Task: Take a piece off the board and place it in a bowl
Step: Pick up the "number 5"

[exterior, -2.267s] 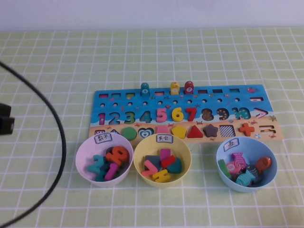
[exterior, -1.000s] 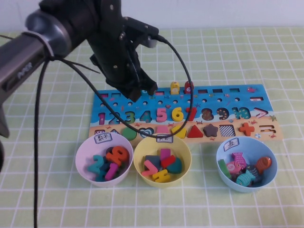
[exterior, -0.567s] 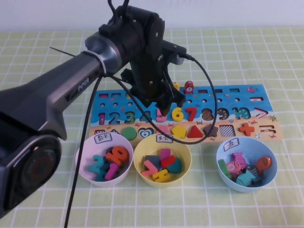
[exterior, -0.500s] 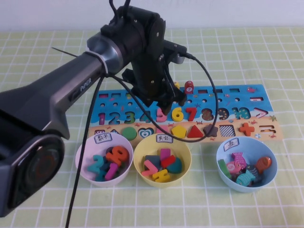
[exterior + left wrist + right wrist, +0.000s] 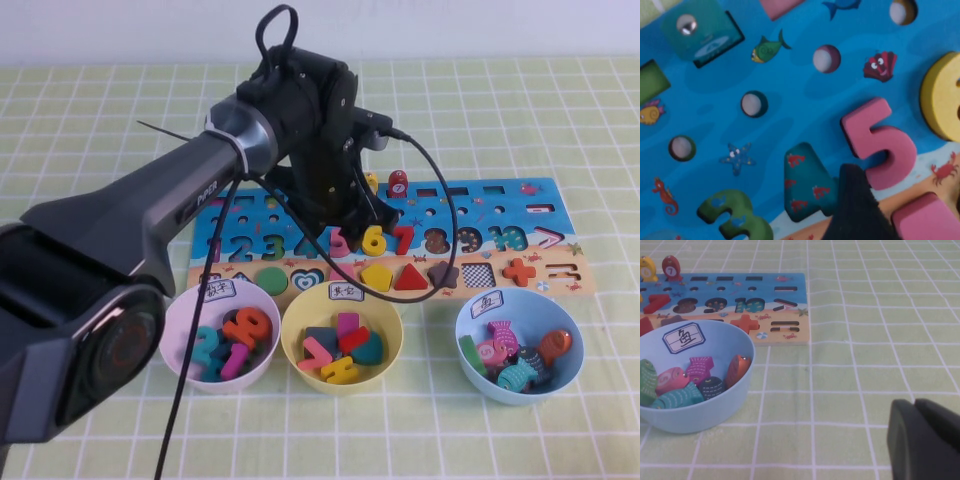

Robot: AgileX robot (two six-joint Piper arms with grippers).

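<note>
Green checked tablecloth (image 5: pixel 560 110) fills the frame; mid-frame on the board (image 5: pixel 500 215), left gripper (image 5: pixel 345 225) spread wide over the piece (image 5: pixel 880 142). Right gripper (image 5: pixel 925 440) pinched together, lower right. Lilac bowl (image 5: pixel 180 320) holds numerals.

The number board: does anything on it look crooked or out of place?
Nothing stands out. On the board the pink 5 sits flat in its slot under the open left gripper. The right gripper rests shut off to the side.
</note>
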